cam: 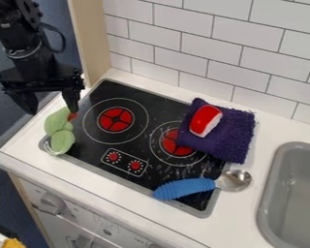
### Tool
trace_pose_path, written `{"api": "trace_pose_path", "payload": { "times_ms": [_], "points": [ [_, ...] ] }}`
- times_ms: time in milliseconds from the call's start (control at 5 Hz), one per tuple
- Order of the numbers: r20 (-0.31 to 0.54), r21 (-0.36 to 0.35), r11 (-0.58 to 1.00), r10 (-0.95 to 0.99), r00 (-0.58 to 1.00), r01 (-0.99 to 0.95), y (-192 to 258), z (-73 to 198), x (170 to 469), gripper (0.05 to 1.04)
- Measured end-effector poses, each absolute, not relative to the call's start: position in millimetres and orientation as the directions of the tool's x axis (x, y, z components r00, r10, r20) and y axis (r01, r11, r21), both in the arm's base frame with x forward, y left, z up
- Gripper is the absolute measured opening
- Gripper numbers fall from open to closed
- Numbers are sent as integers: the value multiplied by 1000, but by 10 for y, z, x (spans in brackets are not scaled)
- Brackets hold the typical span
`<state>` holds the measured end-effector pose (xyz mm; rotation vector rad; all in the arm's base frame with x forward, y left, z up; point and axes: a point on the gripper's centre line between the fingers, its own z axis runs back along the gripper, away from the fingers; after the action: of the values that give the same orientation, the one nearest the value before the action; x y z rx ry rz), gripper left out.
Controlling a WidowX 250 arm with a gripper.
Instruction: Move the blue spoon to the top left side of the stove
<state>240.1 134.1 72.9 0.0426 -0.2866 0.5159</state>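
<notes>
The blue spoon [185, 188] lies across the front right corner of the black stove [99, 159]. Its ribbed blue handle rests on the stovetop, and its metal bowl reaches past the right edge onto the white counter. At the upper left, over the stove's left side, hangs the gripper [52, 107], open, with its two fingers wide apart and nothing between them. It is far from the spoon.
A green plush toy [59, 131] sits at the stove's left edge, just below the gripper. A folded purple cloth [234, 134] with a red and white object [205, 120] on it covers the back right. A grey sink [292, 193] is at right; a tiled wall stands behind.
</notes>
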Motion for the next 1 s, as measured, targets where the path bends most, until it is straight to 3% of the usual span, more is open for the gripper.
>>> {"api": "trace_pose_path", "payload": {
  "times_ms": [200, 600, 1000],
  "points": [
    [255, -27, 873, 477, 841, -487, 1315, 662, 2388, 1001],
    [266, 78, 976, 177, 948, -204, 841, 756, 2681, 1001],
    [225, 129, 949, -310, 924, 287, 319, 709, 2727, 1001]
  ]
}}
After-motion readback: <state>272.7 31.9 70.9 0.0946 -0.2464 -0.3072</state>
